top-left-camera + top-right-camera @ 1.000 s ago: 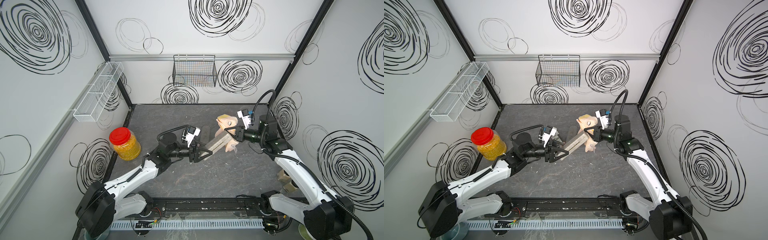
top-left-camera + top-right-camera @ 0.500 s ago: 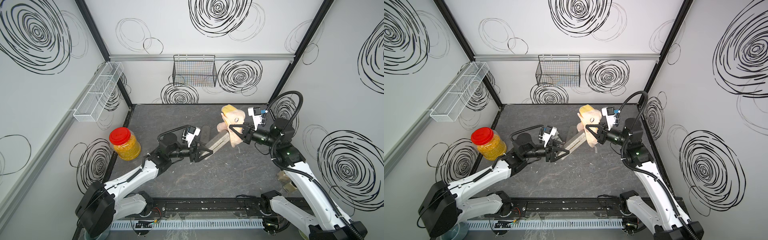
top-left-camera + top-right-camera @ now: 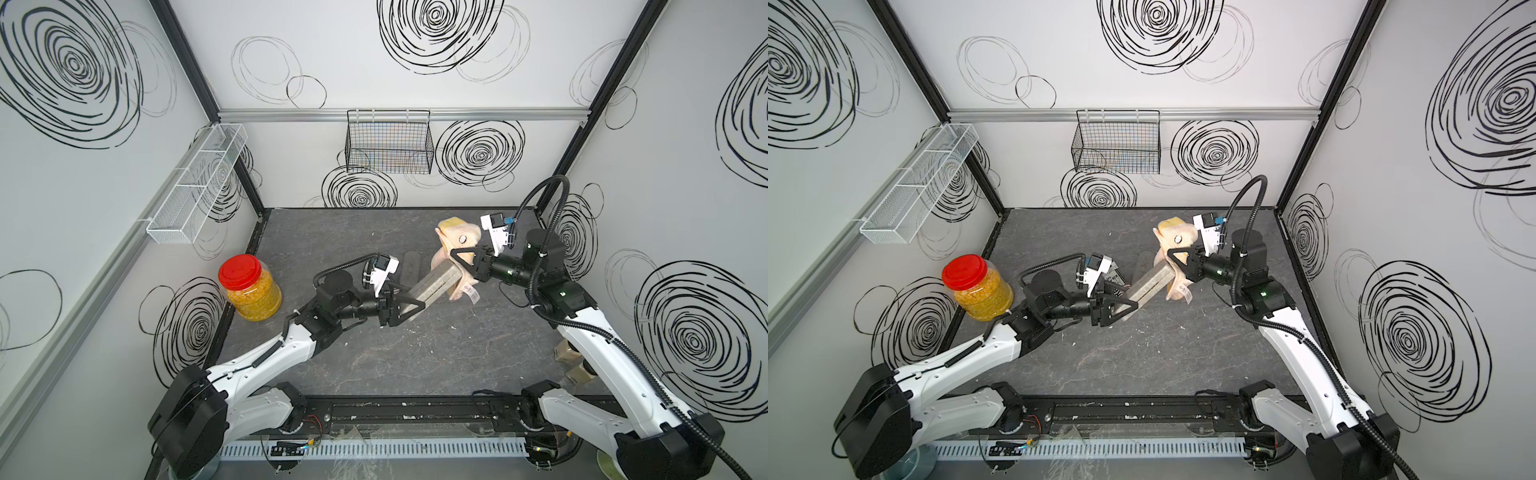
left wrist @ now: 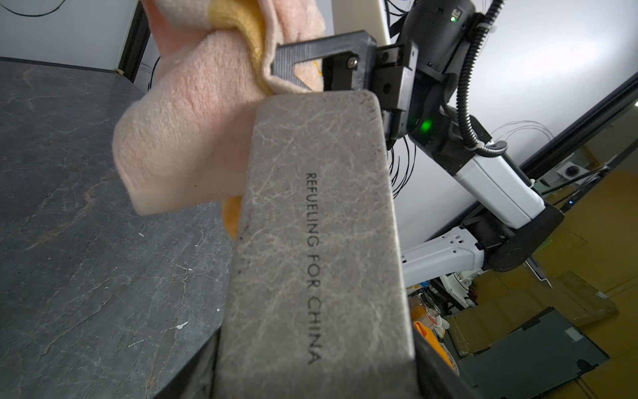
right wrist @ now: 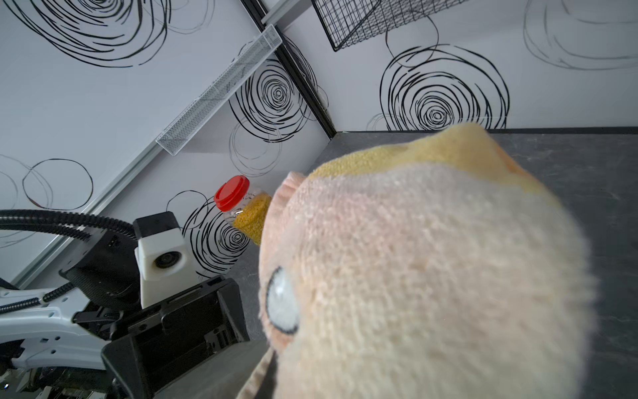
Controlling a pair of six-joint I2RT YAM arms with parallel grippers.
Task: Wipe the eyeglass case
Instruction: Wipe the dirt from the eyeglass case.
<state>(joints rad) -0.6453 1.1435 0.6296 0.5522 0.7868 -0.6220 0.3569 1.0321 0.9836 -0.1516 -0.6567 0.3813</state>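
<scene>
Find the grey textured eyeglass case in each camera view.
Top view: grey textured eyeglass case slanting, just right of centre.
Top view: slanting, just below centre.
Left wrist: fills the middle.
Right wrist: not clearly visible.
Shared landmark: pink-and-yellow plush cloth at its far end.
</scene>
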